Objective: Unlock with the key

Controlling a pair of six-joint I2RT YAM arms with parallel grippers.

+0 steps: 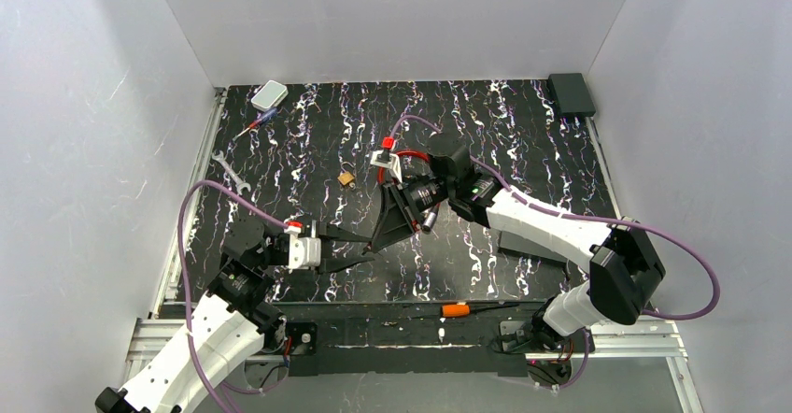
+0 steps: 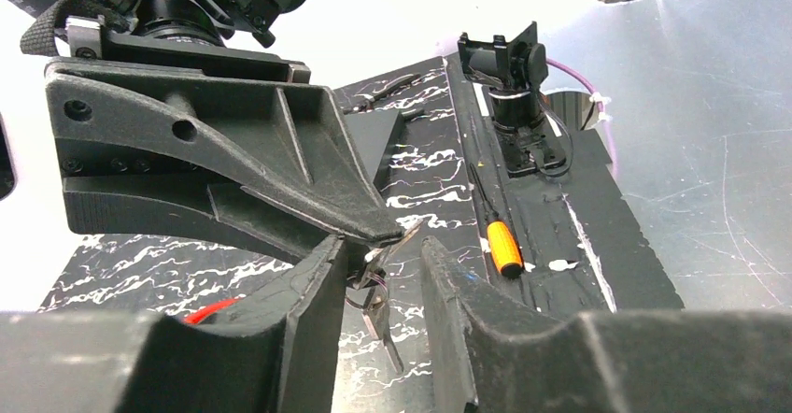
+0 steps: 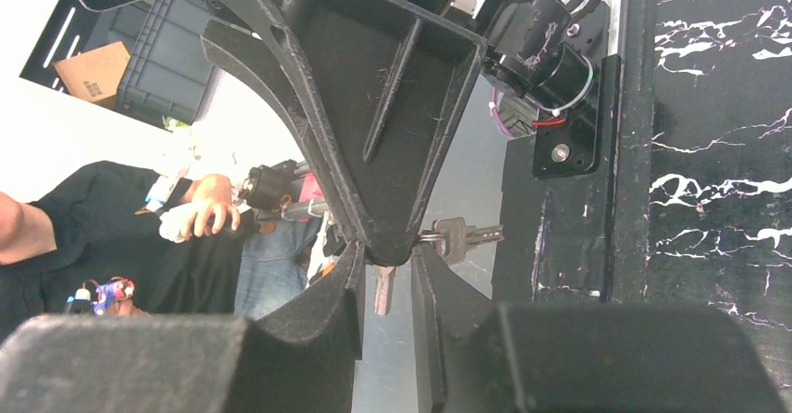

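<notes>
The key [image 2: 403,235] is one of two small silvery keys on a ring. My right gripper [image 1: 375,243] is shut on it at its tip, above the table's front middle. The second key [image 2: 385,324] hangs from the ring. My left gripper [image 2: 381,245] is open, its fingers on either side of the hanging keys without touching them. In the right wrist view the held key [image 3: 383,291] shows between the right gripper's [image 3: 388,263] fingers and the second key [image 3: 458,237] sticks out sideways. The small brass padlock [image 1: 346,178] lies on the table, behind both grippers.
An orange-handled tool [image 1: 456,309] lies on the front rail and also shows in the left wrist view [image 2: 504,248]. A silver wrench [image 1: 229,172] lies at the left. A white box [image 1: 269,94] and a black box [image 1: 571,93] sit at the back corners.
</notes>
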